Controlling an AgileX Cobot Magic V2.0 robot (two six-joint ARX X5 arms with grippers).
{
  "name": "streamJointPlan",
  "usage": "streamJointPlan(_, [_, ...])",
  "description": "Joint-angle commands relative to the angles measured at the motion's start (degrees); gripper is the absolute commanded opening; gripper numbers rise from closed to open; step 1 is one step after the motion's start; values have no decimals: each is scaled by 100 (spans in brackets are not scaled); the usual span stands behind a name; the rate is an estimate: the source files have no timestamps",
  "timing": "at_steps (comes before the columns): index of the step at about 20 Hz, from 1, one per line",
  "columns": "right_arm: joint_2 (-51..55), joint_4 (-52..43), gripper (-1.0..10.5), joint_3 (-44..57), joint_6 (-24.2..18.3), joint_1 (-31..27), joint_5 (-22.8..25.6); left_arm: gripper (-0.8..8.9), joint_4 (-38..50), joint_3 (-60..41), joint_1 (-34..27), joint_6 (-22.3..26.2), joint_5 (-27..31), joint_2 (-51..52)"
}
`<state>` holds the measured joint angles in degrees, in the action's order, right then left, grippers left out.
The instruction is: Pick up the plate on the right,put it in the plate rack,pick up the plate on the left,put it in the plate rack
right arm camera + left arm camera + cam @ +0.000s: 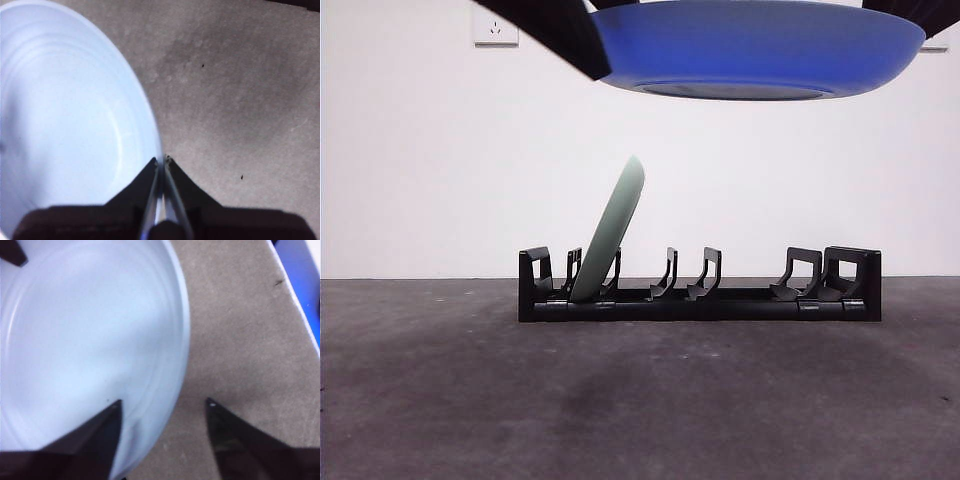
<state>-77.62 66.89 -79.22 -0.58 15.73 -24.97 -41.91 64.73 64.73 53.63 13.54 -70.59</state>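
Blue plate [760, 45] glossy; plate rack [700, 300] black plastic.

— What's sitting in the plate rack [700, 298]?
— One pale green plate [611, 232]. It stands on edge between the second pair of prongs from the rack's left end, leaning so that its top rim tips toward the right. The rack is long, low and black, with taller brackets at both ends, and its other slots are bare.
— And the second plate?
— The blue plate [760, 48] is up in the air, well above the rack, held roughly level with its underside and foot ring showing. It looks pale blue-white inside [65, 115], with faint concentric rings.
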Motion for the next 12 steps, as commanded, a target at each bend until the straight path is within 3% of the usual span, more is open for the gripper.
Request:
streamJointPlan(1, [-9,-11,-12,11,-52,-7,-61,115,35,-35,24,39,-4,-4])
streamJointPlan(5, [-9,-7,-12,11,-52,-7,-57,-8,37,-35,66,22,-42,-4])
streamJointPlan(12, [-9,-70,-12,11,-52,-7,-55,-8,0,-35,138,-111,-44,-4])
